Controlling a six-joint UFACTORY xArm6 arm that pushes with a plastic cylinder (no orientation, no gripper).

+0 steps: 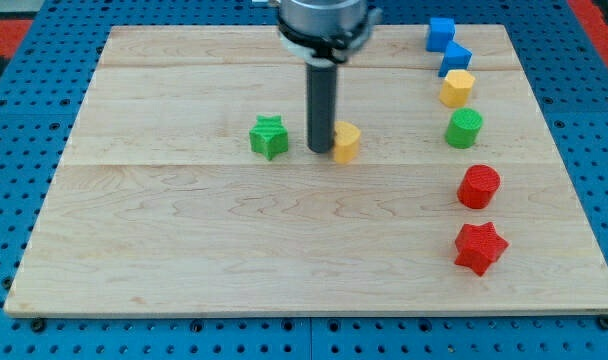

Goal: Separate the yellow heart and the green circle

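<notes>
Nearest the view's bottom, red star (480, 248) and red circle (478, 187) sit at the right edge, with the green circle (464, 128) above them, then a yellow hexagon (457, 88) and two blue blocks (449, 45). Mid-board, my tip (321, 150) touches the yellow heart (347, 143) on its left, green star (269, 136) beyond; no claw exists to report. Heart and circle look already well apart, so separation seems nearly done; any next push should avoid driving the heart rightward.

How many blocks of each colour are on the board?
Blue: 2, cube and triangle
Yellow: 2, hexagon and heart beside my tip
Green: 2, circle and star
Red: 2, circle and star
Total: 8
</notes>
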